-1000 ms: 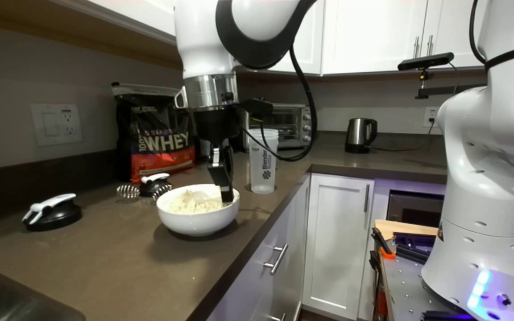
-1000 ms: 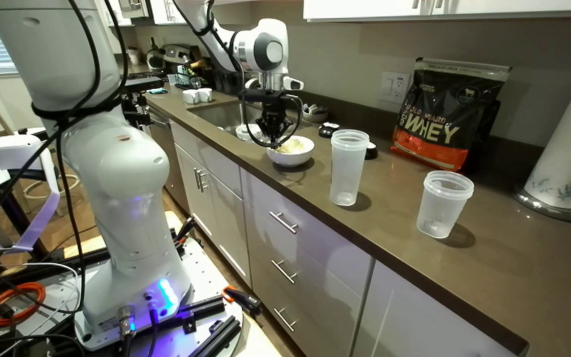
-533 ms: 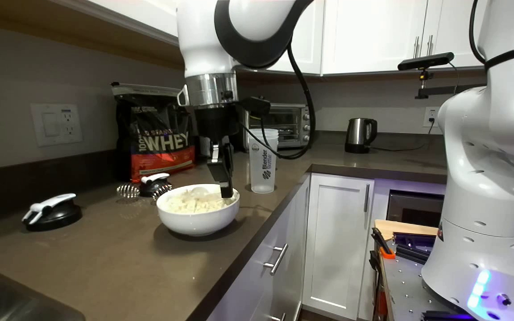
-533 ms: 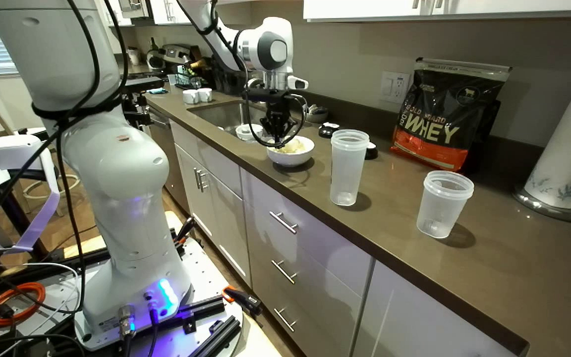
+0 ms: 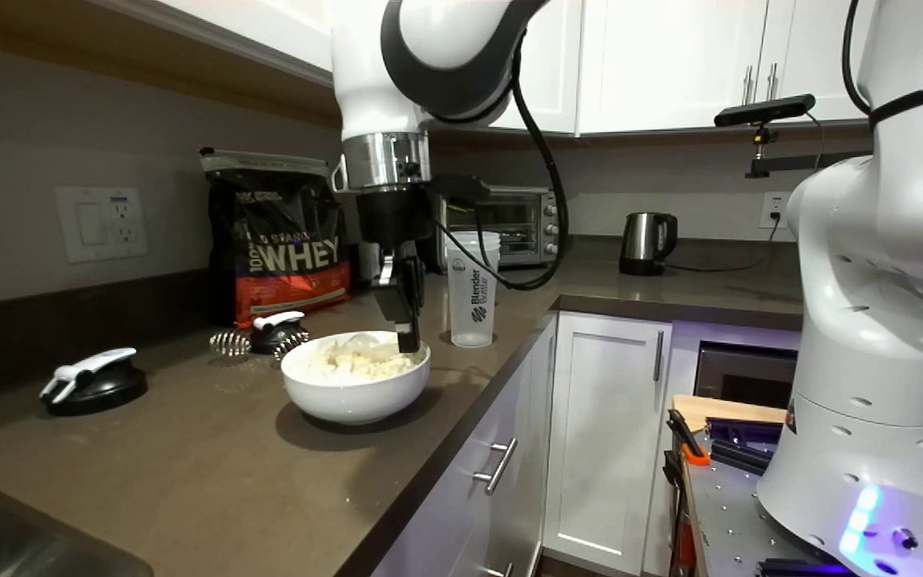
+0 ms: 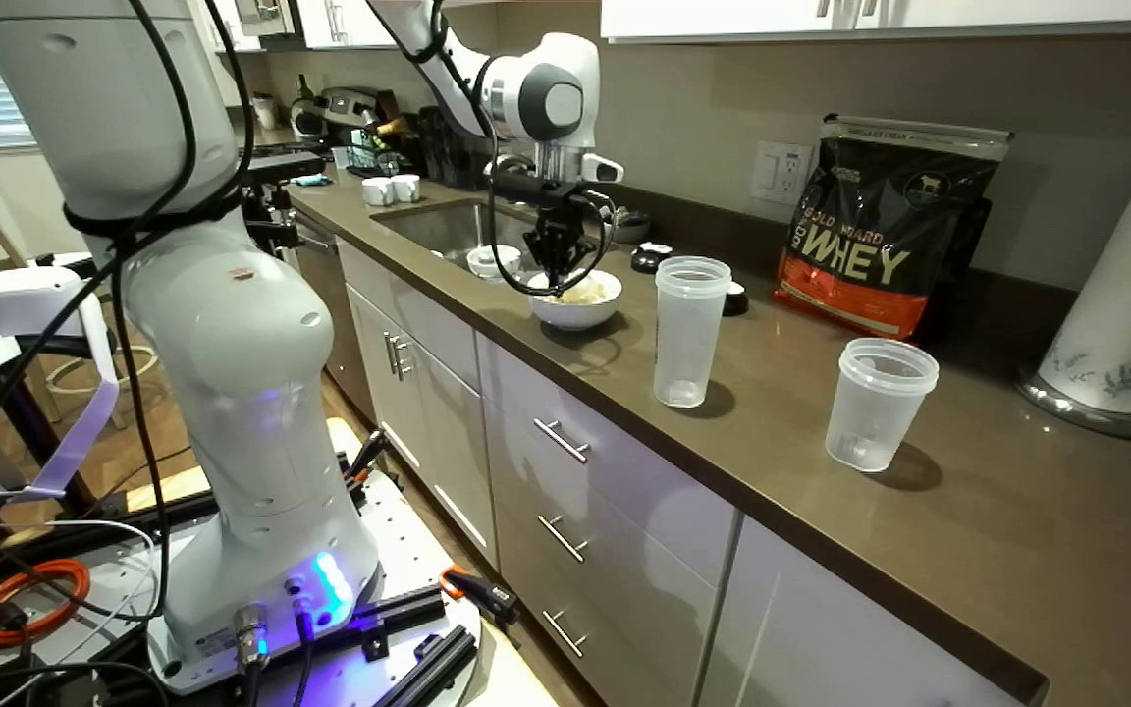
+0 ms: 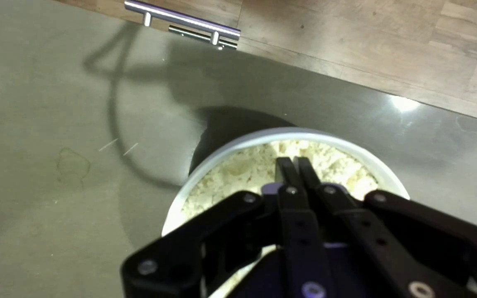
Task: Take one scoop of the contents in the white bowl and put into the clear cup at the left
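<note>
Wrist view: downward, close over white bowl [image 5: 356, 401]; both exterior views (farther) share it.

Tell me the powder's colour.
Pale cream; the powder shows best in the wrist view.

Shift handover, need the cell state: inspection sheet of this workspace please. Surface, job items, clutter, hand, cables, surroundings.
Surface: brown counter; pale streaks in the wrist view, cause unclear.
Job's things: white bowl upright, holding cream powder; tall clear cup upright, apart from the bowl; see-through scoop at the powder, load can't be told.
Clutter: another clear cup, two black lids, wire whisk balls, whey bag, paper roll.
Hand: shut on the scoop, over the bowl.
Cables: black cable loops down beside the hand, crossing in front of the tall clear cup in an exterior view; orange cable coil by the robot's base.
Surroundings: white cabinets, toaster oven, steel kettle, sink.
</note>
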You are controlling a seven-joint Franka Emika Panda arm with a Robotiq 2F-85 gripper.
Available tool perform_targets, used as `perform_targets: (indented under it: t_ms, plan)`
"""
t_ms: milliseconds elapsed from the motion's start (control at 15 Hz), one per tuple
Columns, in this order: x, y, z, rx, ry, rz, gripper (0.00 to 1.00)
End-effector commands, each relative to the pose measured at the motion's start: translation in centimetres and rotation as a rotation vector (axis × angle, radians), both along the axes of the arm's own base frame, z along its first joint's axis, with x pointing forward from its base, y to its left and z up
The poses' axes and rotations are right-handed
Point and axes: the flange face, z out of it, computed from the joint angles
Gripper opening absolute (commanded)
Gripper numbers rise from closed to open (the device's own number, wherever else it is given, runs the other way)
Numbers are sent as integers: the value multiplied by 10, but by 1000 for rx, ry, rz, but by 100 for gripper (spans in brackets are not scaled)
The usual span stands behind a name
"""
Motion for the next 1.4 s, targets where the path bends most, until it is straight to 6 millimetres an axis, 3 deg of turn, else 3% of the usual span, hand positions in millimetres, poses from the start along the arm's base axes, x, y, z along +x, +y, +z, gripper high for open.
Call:
perform_targets:
  t_ms: [0,467,1333]
  plan:
    - [-2,2,-3,50,7,2,1]
    - [-7,16,-9,102,25,-12,1]
    - [-2,-2,-6,165,33,-64,1]
